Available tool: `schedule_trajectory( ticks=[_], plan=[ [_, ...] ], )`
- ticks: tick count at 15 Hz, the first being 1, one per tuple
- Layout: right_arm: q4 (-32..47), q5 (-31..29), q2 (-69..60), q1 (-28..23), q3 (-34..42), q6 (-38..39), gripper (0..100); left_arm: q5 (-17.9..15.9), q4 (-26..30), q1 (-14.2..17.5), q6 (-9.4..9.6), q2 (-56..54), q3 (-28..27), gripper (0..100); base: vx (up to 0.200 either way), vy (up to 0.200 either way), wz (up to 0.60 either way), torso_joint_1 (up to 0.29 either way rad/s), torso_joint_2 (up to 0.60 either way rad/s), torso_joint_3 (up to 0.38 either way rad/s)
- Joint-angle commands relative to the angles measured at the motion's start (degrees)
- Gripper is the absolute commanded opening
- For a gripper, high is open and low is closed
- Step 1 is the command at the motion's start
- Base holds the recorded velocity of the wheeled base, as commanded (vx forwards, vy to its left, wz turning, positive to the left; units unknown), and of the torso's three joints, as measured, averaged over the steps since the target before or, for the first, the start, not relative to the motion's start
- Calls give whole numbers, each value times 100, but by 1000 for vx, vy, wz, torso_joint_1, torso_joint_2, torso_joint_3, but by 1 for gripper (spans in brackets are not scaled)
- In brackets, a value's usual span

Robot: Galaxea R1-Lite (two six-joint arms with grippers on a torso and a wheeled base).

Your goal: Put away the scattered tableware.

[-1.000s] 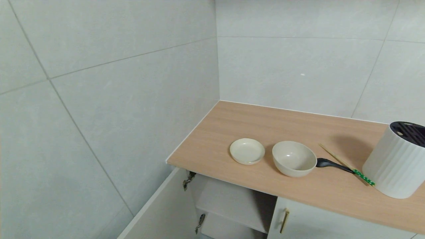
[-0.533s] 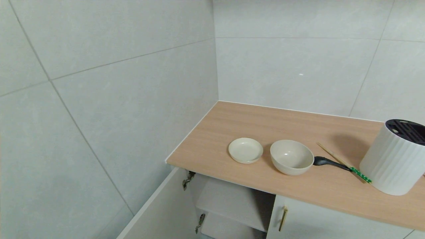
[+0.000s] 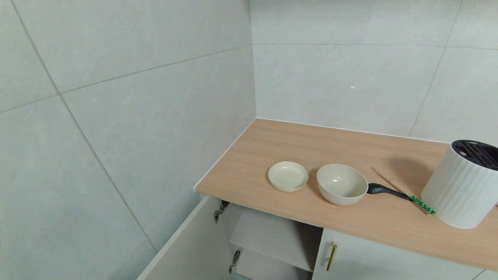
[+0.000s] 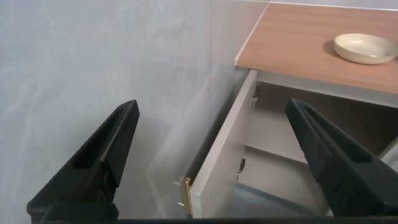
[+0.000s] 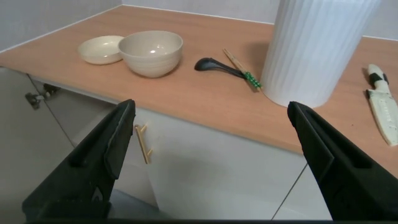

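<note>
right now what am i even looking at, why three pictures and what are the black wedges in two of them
It is a two-armed robot on wheels, seen through three cameras. The wide picture comes from its head, looking down at a wooden counter. The other two come from cameras on its wrists; the black wedges are the fingers of each claw. The left claw hangs open by an open cupboard door. The right claw hangs open in front of the counter. Neither holds anything. On the counter lie a plate, a bowl, a black spoon, chopsticks and a white ribbed holder. The right wrist picture also shows a knife beside the holder.
</note>
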Motion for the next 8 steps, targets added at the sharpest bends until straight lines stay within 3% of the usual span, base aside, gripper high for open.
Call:
schedule_trajectory(
  ticks=[1,5,7,8],
  plan=[
    [-29,13,-1,0,0,-15,100,-7,7,-1,4,-10,0,100,0,0,0,0,0,0],
    [-697,39,-1,0,0,-6,100,-16,-1,-1,-93,-10,0,100,0,0,0,0,0,0],
    [-688,382,69,18,-132,-85,100,-16,7,-1,-84,-1,0,100,0,0,0,0,0,0],
    [-679,698,518,193,-659,-15,100,-16,7,-1,-84,-1,0,100,0,0,0,0,0,0]
  ],
)
